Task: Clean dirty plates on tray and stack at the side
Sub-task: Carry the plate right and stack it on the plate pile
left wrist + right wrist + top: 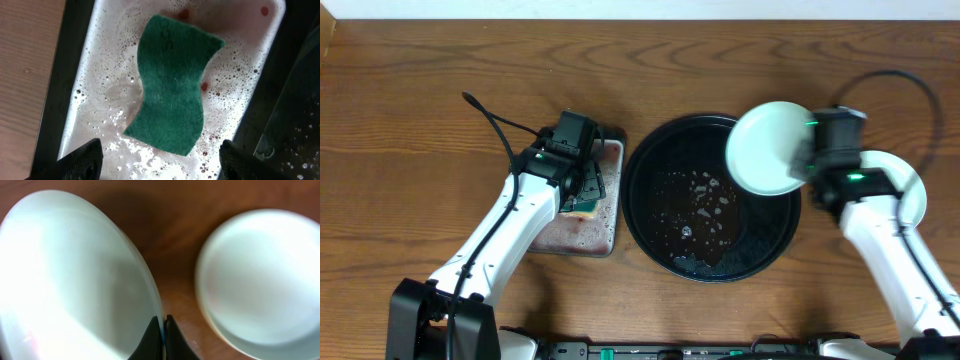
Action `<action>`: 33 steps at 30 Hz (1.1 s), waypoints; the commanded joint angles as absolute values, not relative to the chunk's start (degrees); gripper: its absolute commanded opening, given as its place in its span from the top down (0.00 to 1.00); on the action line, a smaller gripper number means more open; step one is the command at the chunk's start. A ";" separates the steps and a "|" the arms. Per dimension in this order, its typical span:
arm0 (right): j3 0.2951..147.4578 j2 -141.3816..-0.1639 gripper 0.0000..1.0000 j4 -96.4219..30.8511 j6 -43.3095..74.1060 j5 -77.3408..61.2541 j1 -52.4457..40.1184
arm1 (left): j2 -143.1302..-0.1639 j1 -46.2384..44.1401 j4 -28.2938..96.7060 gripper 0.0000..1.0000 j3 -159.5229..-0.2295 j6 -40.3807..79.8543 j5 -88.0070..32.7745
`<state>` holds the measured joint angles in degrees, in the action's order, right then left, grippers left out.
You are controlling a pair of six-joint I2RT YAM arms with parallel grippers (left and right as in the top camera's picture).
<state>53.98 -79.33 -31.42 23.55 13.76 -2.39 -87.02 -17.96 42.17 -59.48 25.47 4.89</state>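
My right gripper [807,158] is shut on the rim of a pale mint-white plate [767,148] and holds it above the right edge of the round black tray [650,215]. In the right wrist view the fingers [163,330] pinch that plate's edge [70,275]. Another plate [912,190] lies on the table to the right, partly hidden by the arm; it also shows in the right wrist view [260,280]. My left gripper [157,160] is open above a green sponge [172,82]. The tray holds only water drops.
The sponge lies in a small rectangular tray [605,225] of foamy, red-tinged water, left of the black tray. Its rim shows in the left wrist view [75,75]. A black cable [495,120] runs over the left arm.
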 commanded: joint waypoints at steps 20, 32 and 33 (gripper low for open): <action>40.62 -78.39 0.81 -23.64 39.00 -2.96 38.63 | -87.68 -17.74 42.37 0.25 -59.02 25.74 5.61; 40.60 -78.43 0.42 -13.78 19.88 -33.78 31.16 | -87.68 -17.74 42.37 0.25 -59.02 25.74 5.63; 40.60 -78.43 0.42 -13.93 17.50 -33.82 28.29 | -87.68 -17.74 42.37 0.25 -59.02 25.74 5.63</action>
<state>40.71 -79.31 -14.04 28.53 -22.72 34.04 -87.02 -17.96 42.17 -59.48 25.47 4.89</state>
